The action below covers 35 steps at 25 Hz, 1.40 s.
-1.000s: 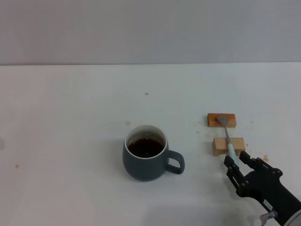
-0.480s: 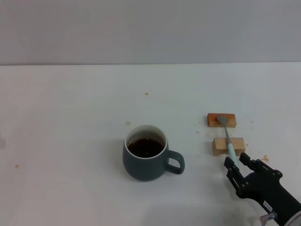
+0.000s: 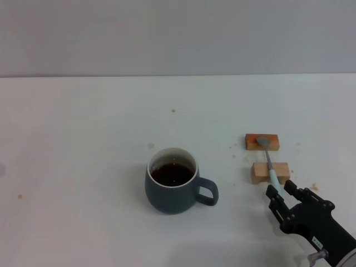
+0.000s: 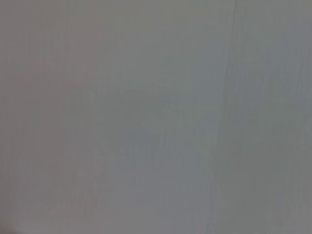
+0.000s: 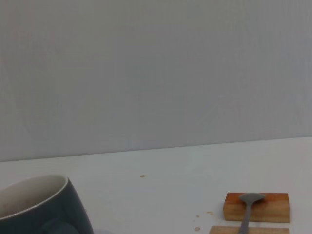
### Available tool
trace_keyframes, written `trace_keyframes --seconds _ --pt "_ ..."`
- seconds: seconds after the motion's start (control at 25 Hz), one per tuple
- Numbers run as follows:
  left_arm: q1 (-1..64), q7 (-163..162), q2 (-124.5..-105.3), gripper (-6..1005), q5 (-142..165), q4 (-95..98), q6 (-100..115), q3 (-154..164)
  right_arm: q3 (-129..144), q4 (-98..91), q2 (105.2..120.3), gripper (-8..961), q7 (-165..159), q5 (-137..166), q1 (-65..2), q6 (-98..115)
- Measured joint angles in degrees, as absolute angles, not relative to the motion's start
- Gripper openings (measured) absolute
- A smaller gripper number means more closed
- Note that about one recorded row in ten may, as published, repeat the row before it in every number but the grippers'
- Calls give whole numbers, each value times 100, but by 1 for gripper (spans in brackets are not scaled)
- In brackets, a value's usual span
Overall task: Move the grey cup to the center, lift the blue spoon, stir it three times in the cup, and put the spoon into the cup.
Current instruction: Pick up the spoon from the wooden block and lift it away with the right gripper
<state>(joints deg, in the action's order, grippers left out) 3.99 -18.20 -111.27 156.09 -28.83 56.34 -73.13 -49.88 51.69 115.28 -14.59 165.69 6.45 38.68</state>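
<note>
On the white tabletop [image 3: 83, 139] you see the grey cup [image 3: 171, 188] standing upright near the middle, its loop handle turned toward the robot's right and dark brown liquid inside its white interior. Well apart from it, on the robot's right, two small wooden blocks lie one behind the other: the far block [image 3: 262, 142], more orange, and the near block [image 3: 270, 172], paler. The blue spoon [image 3: 268, 161] bridges them, its grey metal bowl resting on the far block and its neck crossing the near block, so that the pale blue handle end projects past the near block toward the robot.

The right hand [image 3: 282, 192] sits at the lower right of the head view, just in front of the near block. Its two dark fingers [image 3: 272, 196] stand apart in a narrow opening, one on each side of the handle tip; you cannot tell whether either finger touches the spoon. The spoon lies on both blocks, not lifted.

In the right wrist view you see part of the cup [image 5: 41, 207], the far block [image 5: 257, 206] with the spoon bowl [image 5: 250, 198] on top, and the upper edge of the near block [image 5: 248, 230]. The left hand appears nowhere; its wrist view shows only a plain grey surface.

A few small brown specks [image 3: 173, 110] dot the tabletop.
</note>
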Motion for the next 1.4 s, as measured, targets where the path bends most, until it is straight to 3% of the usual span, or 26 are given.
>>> trace_keyframes --seconds 0.4,0.68,0.88,1.24,1.4 --pt "375 -1819 -11126 -2 15609 -2925 5635 -7349 -5023 5078 11588 394 -1491 16550 624 3868" --pt "330 -1819 -11110 -2 15609 -3017 5638 -7364 -5043 5073 11605 286 -1494 16540 630 3867" --pt "318 -1819 -11109 -2 15609 -3034 5636 -7372 -5054 5077 11610 155 -1494 16540 631 3867" --pt "327 -1811 -11109 -2 15616 -3027 5613 -7409 -5092 5181 11618 154 -1468 16555 639 3859" --pt "362 -1810 -11109 -2 15618 -2980 5589 -7409 -5112 5452 11525 155 -1453 16607 667 3796"
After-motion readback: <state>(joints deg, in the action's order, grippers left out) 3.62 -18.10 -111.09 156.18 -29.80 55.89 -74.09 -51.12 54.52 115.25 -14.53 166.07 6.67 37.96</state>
